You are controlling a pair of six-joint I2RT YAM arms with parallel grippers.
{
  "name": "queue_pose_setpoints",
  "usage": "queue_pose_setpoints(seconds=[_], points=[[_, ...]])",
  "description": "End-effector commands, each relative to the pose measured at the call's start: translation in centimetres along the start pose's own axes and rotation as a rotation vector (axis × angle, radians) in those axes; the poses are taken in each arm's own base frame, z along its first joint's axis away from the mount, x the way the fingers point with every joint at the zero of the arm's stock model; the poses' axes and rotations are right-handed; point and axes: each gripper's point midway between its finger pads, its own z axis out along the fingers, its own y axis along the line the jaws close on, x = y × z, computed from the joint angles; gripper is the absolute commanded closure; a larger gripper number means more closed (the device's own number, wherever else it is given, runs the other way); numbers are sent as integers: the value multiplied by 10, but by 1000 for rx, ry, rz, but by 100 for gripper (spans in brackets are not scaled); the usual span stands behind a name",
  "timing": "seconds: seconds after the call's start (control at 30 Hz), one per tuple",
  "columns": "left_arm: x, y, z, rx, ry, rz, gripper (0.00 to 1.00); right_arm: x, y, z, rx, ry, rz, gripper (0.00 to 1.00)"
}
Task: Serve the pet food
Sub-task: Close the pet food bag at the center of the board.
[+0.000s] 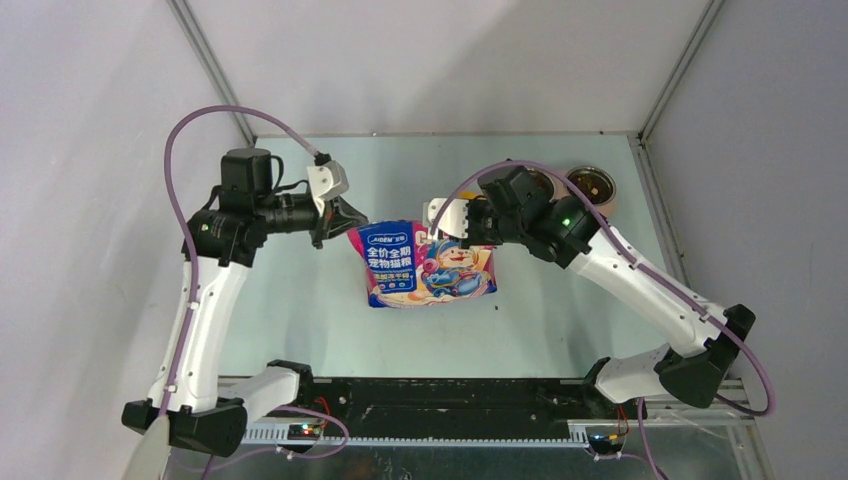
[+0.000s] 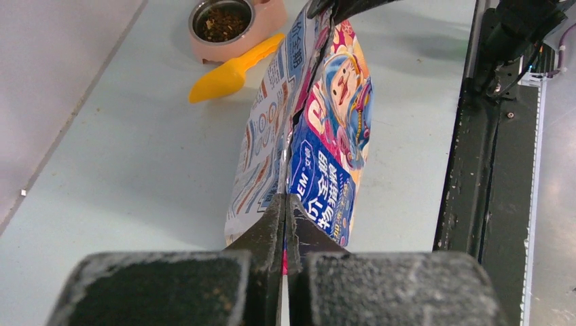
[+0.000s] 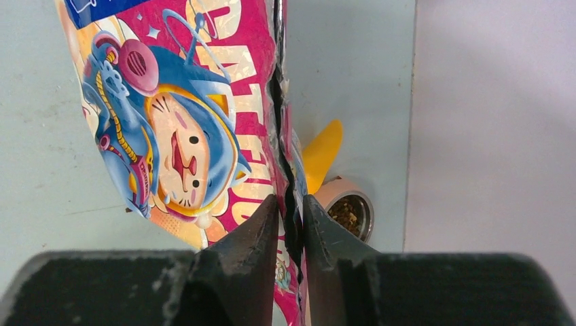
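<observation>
The pink-and-blue cartoon bag hangs above the table between both grippers. My left gripper is shut on the bag's left top edge; in the left wrist view its tips pinch the bag. My right gripper is closing on the right top edge; its tips do not clamp the bag yet. The bag's top seam shows a narrow dark slit. Brown kibble lies in a steel bowl set in a pink holder. No kibble shows inside the bag.
A yellow scoop lies beside the pink bowl holder, partly behind the bag. Two bowls stand at the table's far right, near the frame post. A black rail runs along the near edge.
</observation>
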Motion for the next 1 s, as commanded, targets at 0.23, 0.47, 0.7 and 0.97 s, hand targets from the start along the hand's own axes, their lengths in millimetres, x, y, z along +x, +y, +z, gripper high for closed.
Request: queue_pose_setpoints(seconds=[0.23,0.47,0.7,0.97], points=[[-25,-6,-9,-4,-51,80,100,-7,1,-5,32,-29,-56,79],[-26,-6,-10,-5,-52,82,100,-9,12,-6,-4,-25,-78,80],[-27,-7,-10,-2,-54,85,100,-12,6,-2,27,-21,-57,100],[-23,-14,-11,27,-42,92,100,-31,7,-27,-146,-112,65,100]])
